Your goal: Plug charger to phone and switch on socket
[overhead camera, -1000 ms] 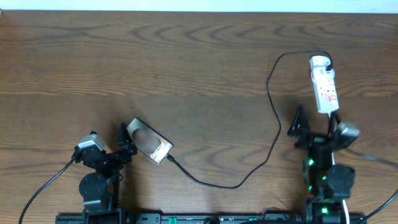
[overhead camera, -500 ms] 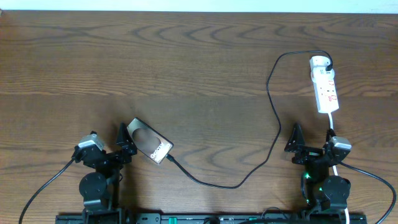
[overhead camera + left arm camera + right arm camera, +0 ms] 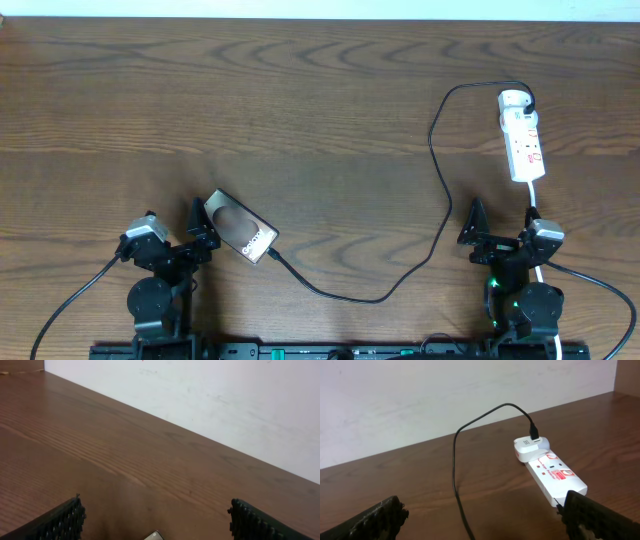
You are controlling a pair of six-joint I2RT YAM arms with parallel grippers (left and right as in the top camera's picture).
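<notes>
The phone (image 3: 241, 230) lies at the front left, pale grey with a darker oval mark; one corner (image 3: 154, 536) shows between my left fingers. The charger cable (image 3: 370, 298) runs from the phone's lower right end in a loop to a white adapter (image 3: 513, 100) on the socket (image 3: 525, 148). Its plug tip meets the phone's end; I cannot tell how deep it sits. My left gripper (image 3: 172, 228) is open and empty beside the phone, also seen in the left wrist view (image 3: 155, 517). My right gripper (image 3: 503, 232) is open and empty, short of the socket (image 3: 555, 475), with the cable (image 3: 455, 460) ahead.
The socket's white cord (image 3: 532, 200) runs toward the right arm's base. A pale wall (image 3: 225, 400) stands behind the table's far edge. Brown wooden tabletop (image 3: 300, 120) spans the middle.
My right gripper has drawn back from just below the socket toward its base and now rests there. The left arm, phone and cable have not moved.
</notes>
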